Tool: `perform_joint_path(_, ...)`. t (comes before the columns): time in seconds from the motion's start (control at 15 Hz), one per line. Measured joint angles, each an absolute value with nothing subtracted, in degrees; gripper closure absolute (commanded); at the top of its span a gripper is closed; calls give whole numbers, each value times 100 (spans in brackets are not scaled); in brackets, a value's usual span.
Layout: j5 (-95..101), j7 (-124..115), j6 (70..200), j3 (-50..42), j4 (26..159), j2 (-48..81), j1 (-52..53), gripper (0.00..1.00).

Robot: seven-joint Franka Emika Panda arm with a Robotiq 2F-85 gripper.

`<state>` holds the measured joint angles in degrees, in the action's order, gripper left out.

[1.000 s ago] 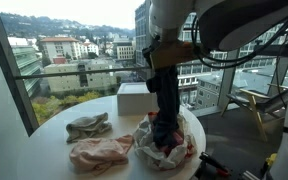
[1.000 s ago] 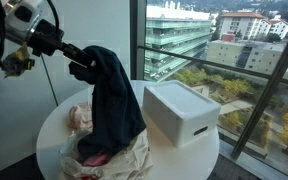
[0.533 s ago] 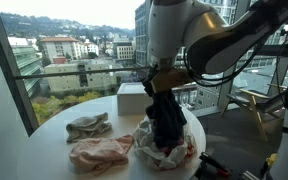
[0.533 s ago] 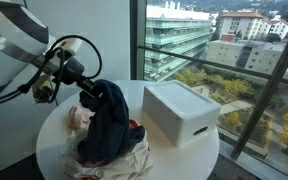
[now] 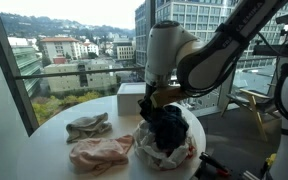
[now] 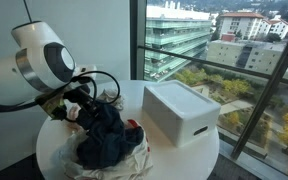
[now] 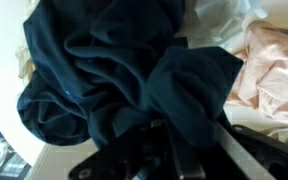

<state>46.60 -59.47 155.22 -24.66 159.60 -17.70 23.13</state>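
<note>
Gripper (image 5: 160, 98) down low over the round table (image 5: 54, 140), clamped tight on a dark blue garment (image 5: 169, 125). Bunched fabric right at the fingertips in the wrist view, folds of the dark blue garment (image 7: 114, 70) filling about half the picture, gripper (image 7: 170, 138) half buried under them. No daylight between jaws and cloth.

Slumped now, that garment (image 6: 104, 138), its lower part resting on a heap of white plastic (image 6: 136, 160) with a touch of red showing in it. Upper part gathered up at the gripper (image 6: 82, 100) in an exterior view, arm coming in from the side away from the window.

Just beside the heap, a white box (image 6: 182, 112), lid on, standing on the window side of the table (image 6: 202, 158). Same box (image 5: 134, 98) behind the gripper in an exterior view.

Farther along the tabletop, a pink cloth (image 5: 99, 152) lying crumpled, its edge touching the heap of white plastic (image 5: 164, 153). Near it, toward the glass, a beige rag (image 5: 88, 127), apart from the garment. Pink cloth (image 7: 274, 70) also peeking in at the edge of the wrist view, right next to the dark folds.
</note>
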Motion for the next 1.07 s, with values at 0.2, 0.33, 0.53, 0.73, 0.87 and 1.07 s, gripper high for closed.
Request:
perform_joint_path(0.2,3610,-5015,15544,-2998,15954,-1290,2825,89)
perform_joint_path(0.33,3313,-4742,15472,-3171,15944,-1066,2947,89)
perform_joint_path(0.53,3172,-4702,15370,-2935,15937,-796,2460,88)
perform_joint_path(0.73,2679,-4269,15374,-2497,15935,-550,1775,89)
perform_joint_path(0.87,2086,-3709,15396,-1934,15909,-360,1113,89)
perform_joint_path(1.07,1487,-3180,15397,-1414,15819,-85,506,60)
